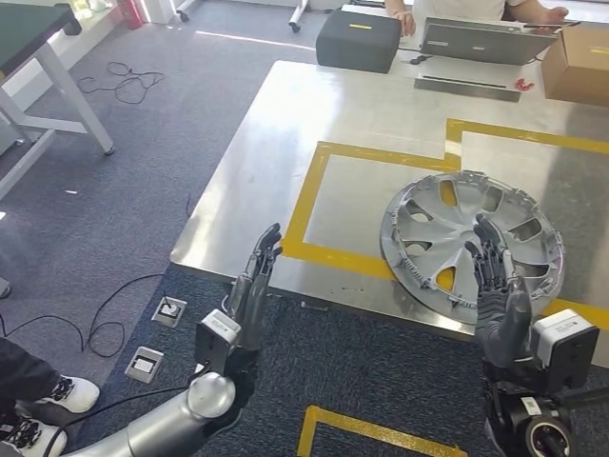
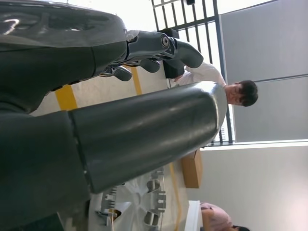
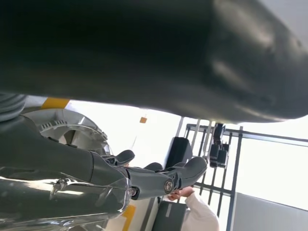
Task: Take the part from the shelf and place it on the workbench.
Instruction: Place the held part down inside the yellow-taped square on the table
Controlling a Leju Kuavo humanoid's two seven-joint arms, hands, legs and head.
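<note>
From where I stand, the part, a silver wheel cover, lies flat on the steel workbench, down at about four o'clock on its top, straddling the yellow tape outline near the front edge. Both of the robot's hands are empty with fingers spread and straight. The right hand hovers at the cover's six o'clock rim, fingertips over the spokes; whether they touch I cannot tell. The left hand stands well apart, at nine o'clock from the cover, just off the bench's front corner.

The placing looks done to me, so the step in hand is the release and withdrawal. To do it well, I'd say the right hand should lift clear before pulling back toward six o'clock, so no finger hooks a spoke opening and drags the cover off the edge. The left only needs to drop away.
</note>
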